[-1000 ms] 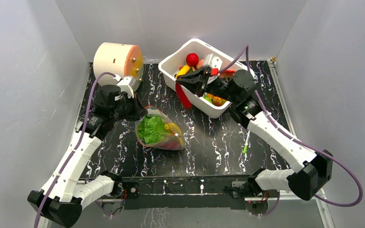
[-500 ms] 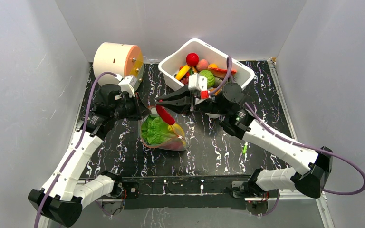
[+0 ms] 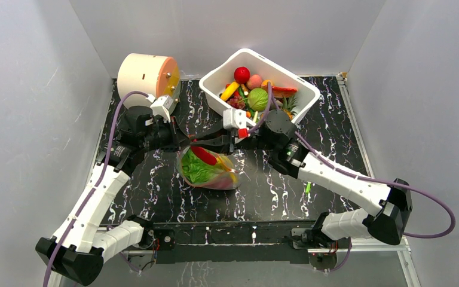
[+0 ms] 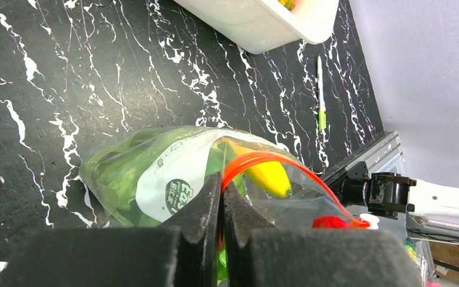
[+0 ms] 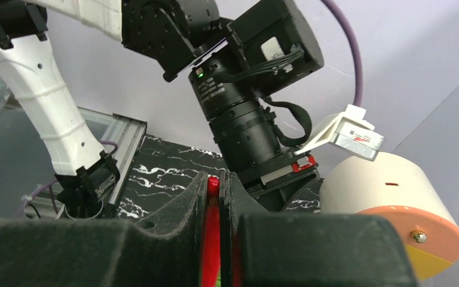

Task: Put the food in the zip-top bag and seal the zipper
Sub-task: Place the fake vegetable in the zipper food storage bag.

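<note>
my left gripper (image 4: 221,179) is clenched on the mouth edge of the clear crinkly plastic zip-top bag (image 3: 215,176), jaws pressed together right where the orange-red zipper strip (image 4: 263,160) curves up and away from the fingertips. from that wrist view the bag lies just ahead of the jaws on the black white-veined tabletop (image 3: 275,191), with green leafy toy greens (image 4: 113,173) filling the side to the left of the fingers and a yellow toy banana (image 4: 269,175) just to the right of them, under the zipper loop. my right gripper (image 3: 200,145) is grasping a long red toy pepper (image 3: 206,156), which hangs from its tips over the open mouth; i cannot tell how far inside it is, if at all. the two grippers look nearly tip to tip from above, but the right one is well higher. behind the right gripper sits the white rectangular plastic tub (image 3: 215,81) with more toy food (image 3: 257,98). beyond the left gripper stands the cream cylinder with an orange face (image 3: 143,72). a thin green stick (image 3: 308,182) lies well apart.
</note>
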